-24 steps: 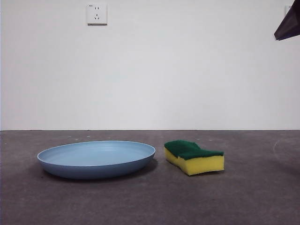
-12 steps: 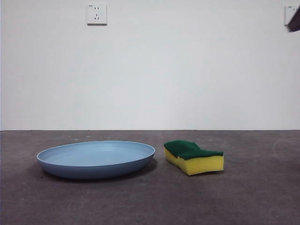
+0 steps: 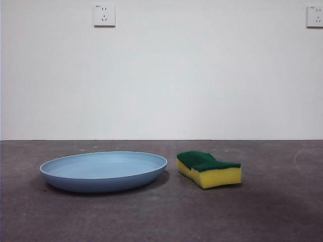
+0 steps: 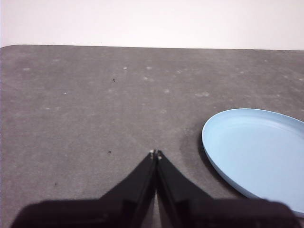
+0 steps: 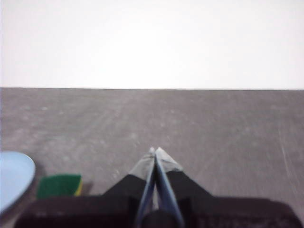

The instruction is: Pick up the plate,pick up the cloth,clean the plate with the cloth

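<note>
The light-blue plate (image 3: 103, 170) lies flat on the dark grey table (image 3: 161, 217), left of centre in the front view. The cloth is a yellow sponge with a green scouring top (image 3: 209, 169); it lies just right of the plate, apart from it. My left gripper (image 4: 155, 153) is shut and empty above bare table, with the plate (image 4: 256, 154) off to one side. My right gripper (image 5: 155, 151) is shut and empty; its view shows the sponge (image 5: 59, 185) and the plate's edge (image 5: 13, 178) off to one side. Neither arm shows in the front view.
A white wall stands behind the table, with a socket (image 3: 104, 15) high on the left and another (image 3: 315, 16) at the top right corner. The table's far edge meets the wall.
The dark arm tip at the front view's top right corner has moved off to the right and out of view, uncovering the right socket. The plate and sponge have not moved.
</note>
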Motion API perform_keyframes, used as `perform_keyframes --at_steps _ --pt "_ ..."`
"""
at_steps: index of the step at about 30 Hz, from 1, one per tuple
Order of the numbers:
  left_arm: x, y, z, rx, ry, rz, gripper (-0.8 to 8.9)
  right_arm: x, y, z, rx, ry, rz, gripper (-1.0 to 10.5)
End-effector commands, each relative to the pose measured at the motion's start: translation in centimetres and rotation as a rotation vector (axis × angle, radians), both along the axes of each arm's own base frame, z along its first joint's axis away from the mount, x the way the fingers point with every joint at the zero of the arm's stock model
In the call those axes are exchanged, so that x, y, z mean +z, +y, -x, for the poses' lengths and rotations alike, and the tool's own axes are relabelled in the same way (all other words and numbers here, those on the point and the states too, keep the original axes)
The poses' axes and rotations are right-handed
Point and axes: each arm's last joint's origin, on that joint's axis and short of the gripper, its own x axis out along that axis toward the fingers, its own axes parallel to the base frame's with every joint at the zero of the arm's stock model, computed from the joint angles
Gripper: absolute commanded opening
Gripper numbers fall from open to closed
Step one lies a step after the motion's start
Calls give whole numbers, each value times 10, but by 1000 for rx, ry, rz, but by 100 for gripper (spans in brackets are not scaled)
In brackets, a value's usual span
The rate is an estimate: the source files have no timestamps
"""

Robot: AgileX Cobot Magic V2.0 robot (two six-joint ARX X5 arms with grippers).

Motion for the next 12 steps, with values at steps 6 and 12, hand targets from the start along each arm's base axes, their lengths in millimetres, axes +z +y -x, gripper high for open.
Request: perform_keyframes --at_steps 6,12 --pt "-4 0 -1 -3 7 -10 -1 -44 -1 2 -7 22 -33 2" --pt "-4 0 -1 -3 7 -10 -1 -56 -1 1 -14 103 -72 2"
